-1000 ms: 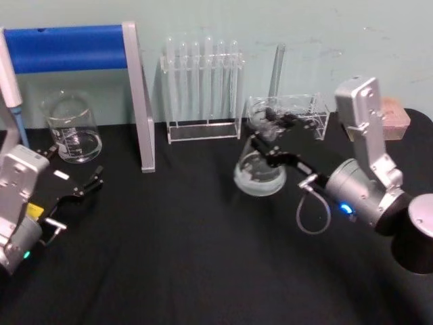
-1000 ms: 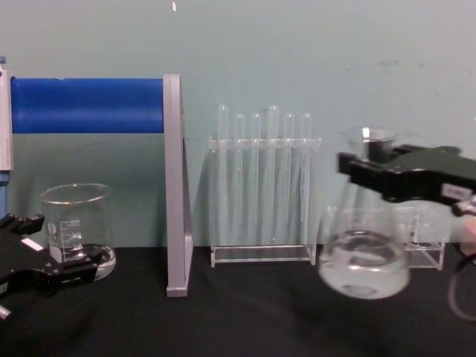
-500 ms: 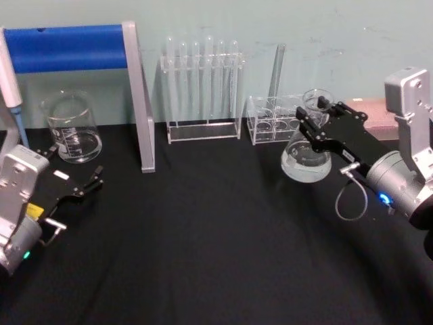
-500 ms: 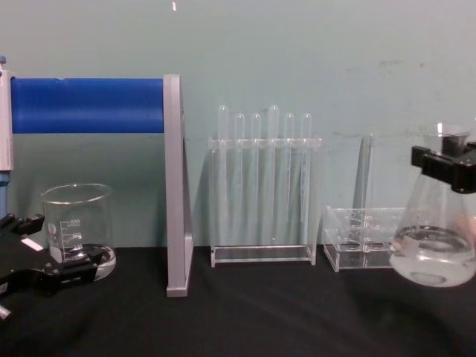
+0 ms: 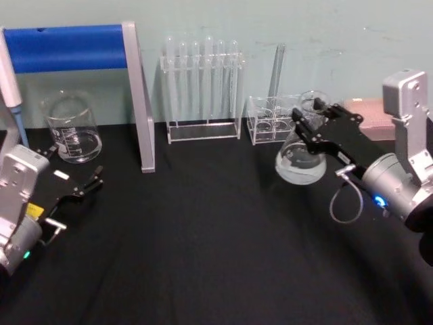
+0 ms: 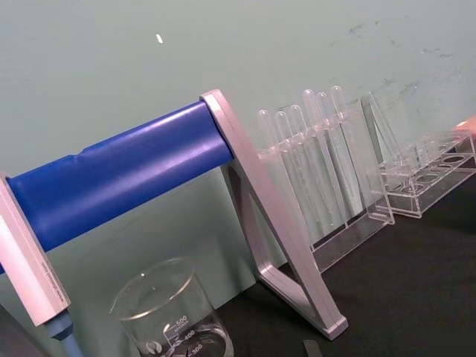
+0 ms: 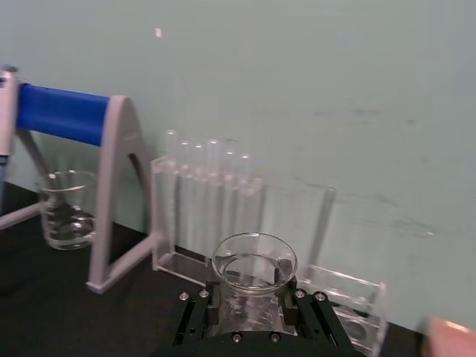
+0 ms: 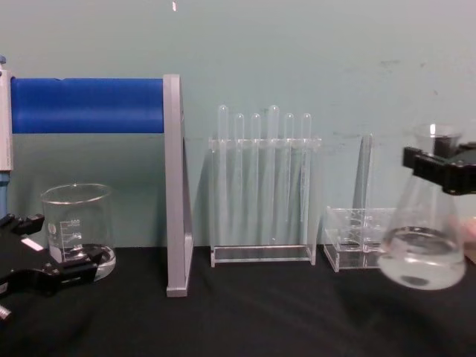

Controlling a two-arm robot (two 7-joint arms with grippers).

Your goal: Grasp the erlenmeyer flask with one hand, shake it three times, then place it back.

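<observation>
one right gripper [image 5: 310, 124], outstretched, clamps the erlenmeyer flask [image 5: 298, 161].

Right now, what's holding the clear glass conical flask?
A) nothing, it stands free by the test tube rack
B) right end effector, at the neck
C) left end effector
B: the black right end effector is shut on the neck of the clear glass conical flask, while the left end effector sits open near the straight-sided glass beaker.
</observation>
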